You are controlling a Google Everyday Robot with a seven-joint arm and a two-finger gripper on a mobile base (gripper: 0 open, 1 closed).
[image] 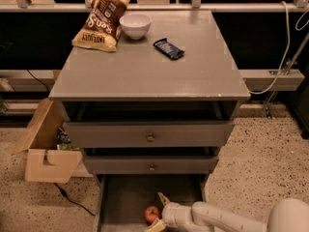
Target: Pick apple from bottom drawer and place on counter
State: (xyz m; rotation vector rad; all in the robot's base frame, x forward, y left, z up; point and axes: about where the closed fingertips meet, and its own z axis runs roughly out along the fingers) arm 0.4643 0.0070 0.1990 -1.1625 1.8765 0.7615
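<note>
Camera view | grey glossy counter (145, 76) bears chip bag (100, 21), bowl (135, 24), bar (169, 49) | speckled floor (260, 153), cardboard box (48, 163) | gripper (157, 211) in bottom drawer (125, 197), spread wide astride apple (151, 213).

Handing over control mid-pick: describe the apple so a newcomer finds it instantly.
Look at the grey drawer cabinet, then its pulled-out bottom drawer at floor level. On that drawer's floor lies the apple, flanked by the open gripper: the only small, round, red thing there.

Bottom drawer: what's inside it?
Inside the bottom drawer are the apple and the robot's open pincer, right beside it. The drawer's back is hidden under the drawers above, and its front runs off the picture.
</note>
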